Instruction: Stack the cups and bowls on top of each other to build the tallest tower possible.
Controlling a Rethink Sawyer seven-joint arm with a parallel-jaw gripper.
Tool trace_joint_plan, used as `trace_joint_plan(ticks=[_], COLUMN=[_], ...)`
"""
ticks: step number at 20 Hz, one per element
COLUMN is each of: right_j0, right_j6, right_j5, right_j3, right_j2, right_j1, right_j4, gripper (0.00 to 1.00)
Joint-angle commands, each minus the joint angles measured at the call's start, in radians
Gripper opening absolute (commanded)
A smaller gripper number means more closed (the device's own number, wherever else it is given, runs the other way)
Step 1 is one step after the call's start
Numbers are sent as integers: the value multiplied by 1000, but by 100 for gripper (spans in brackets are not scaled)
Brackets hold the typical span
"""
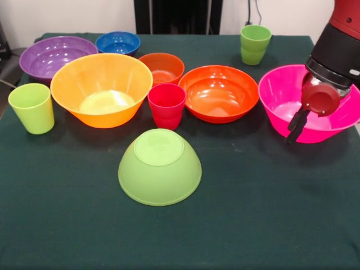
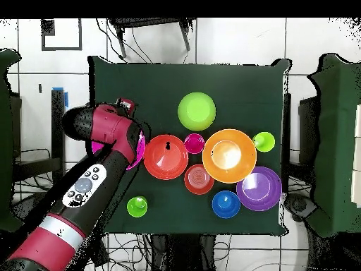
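Gripper (image 1: pixel 295 128) is what I check first: it hangs from the red and black arm (image 1: pixel 337 50) over the near rim of the large glossy pink plastic bowl (image 1: pixel 281 98) at the right of the dark green table (image 1: pixel 253 214). I cannot tell how far apart its black fingers are, or whether they pinch the rim or only hang in front of it.

No tower stands yet. The lime green plastic bowl (image 1: pixel 160 167) sits alone, rim-down, near the front centre. Behind it, left to right, I see a light green tapered cup (image 1: pixel 32 108), the large yellow-orange bowl (image 1: pixel 102 90), the red-pink cup (image 1: pixel 166 106) and the medium orange bowl (image 1: pixel 219 93). Farther back sit the purple bowl (image 1: pixel 50 56), small blue bowl (image 1: pixel 117 42), small dark orange bowl (image 1: pixel 162 67) and a second light green cup (image 1: pixel 255 44).
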Motion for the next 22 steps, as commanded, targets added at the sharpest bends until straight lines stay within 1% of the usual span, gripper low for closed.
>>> trace_joint_plan(ticks=[1,10,22], right_j0=[-24,-11,3], right_j6=[-40,-30,3], right_j5=[17,51,14], right_j3=[68,100,85], right_j2=[178,182,207], right_j1=[-36,-93,-58], right_j4=[-77,-100,-92], gripper=[100,100,100])
